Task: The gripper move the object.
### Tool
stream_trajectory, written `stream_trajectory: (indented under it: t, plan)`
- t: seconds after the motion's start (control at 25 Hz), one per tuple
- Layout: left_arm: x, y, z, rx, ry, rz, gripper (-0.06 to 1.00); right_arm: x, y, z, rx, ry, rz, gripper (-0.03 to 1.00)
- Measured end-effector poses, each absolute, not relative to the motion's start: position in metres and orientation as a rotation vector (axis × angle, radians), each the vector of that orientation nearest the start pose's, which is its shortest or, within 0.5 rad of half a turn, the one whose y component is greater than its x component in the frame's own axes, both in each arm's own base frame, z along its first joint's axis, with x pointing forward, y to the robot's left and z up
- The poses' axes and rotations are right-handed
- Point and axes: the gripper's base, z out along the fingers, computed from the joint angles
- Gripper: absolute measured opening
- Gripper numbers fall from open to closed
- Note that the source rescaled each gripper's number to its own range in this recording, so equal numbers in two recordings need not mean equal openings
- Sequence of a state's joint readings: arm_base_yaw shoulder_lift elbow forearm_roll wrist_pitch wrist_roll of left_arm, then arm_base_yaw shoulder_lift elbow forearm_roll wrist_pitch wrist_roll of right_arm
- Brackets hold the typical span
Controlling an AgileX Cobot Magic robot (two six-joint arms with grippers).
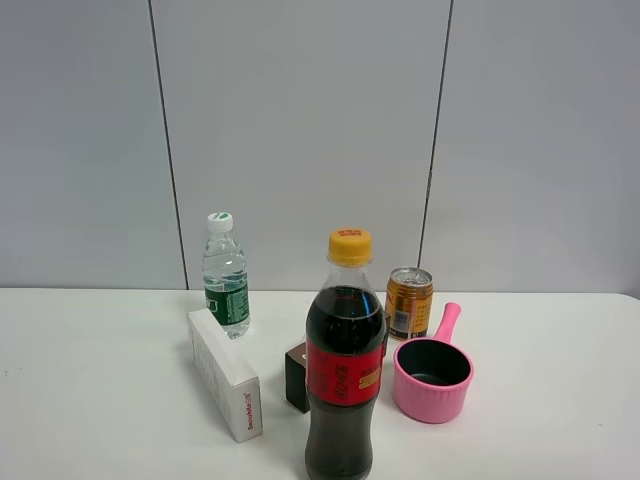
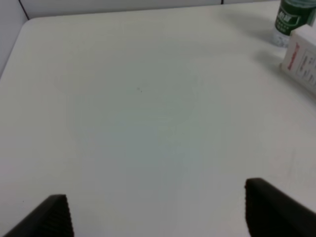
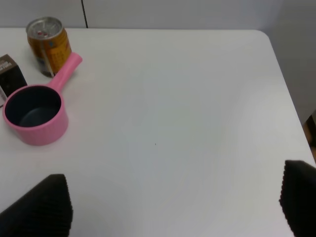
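Note:
The object, a tall cola bottle (image 1: 345, 370) with a red label and orange-yellow cap, stands upright at the front middle of the white table (image 1: 90, 380). Neither gripper shows in the exterior high view. In the left wrist view my left gripper (image 2: 157, 212) is open over bare table, its black fingertips (image 2: 54, 215) wide apart with nothing between them. In the right wrist view my right gripper (image 3: 175, 202) is also open over bare table, holding nothing. The cola bottle is out of both wrist views.
A green-labelled water bottle (image 1: 226, 275) and a white box (image 1: 226, 375) stand left of the cola bottle. A gold can (image 1: 409, 302) and a pink pot (image 1: 432, 378) sit to its right, and a small dark box (image 1: 297, 376) sits just behind it. The table's right edge (image 3: 289, 94) is near my right gripper.

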State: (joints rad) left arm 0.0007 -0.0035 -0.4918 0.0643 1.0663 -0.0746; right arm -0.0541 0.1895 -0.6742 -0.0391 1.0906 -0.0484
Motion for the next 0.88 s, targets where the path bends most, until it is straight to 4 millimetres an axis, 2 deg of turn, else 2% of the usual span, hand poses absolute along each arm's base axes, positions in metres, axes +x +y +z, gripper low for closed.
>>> stream_trajectory:
  t: [0.32, 0.52, 0.88]
  plan:
    - [-0.005, 0.005, 0.275, -0.080, 2.051, 0.031, 1.00, -0.025, -0.001, 0.305, 0.037, 2.037, -0.088, 0.70]
    - [-0.005, 0.005, 0.275, -0.080, 2.051, 0.031, 1.00, -0.017, 0.005, 0.279, 0.038, 2.137, 0.014, 0.70]
    - [-0.005, 0.005, 0.275, -0.079, 2.051, 0.032, 1.00, -0.010, 0.005, 0.279, 0.039, 2.067, 0.019, 0.70]
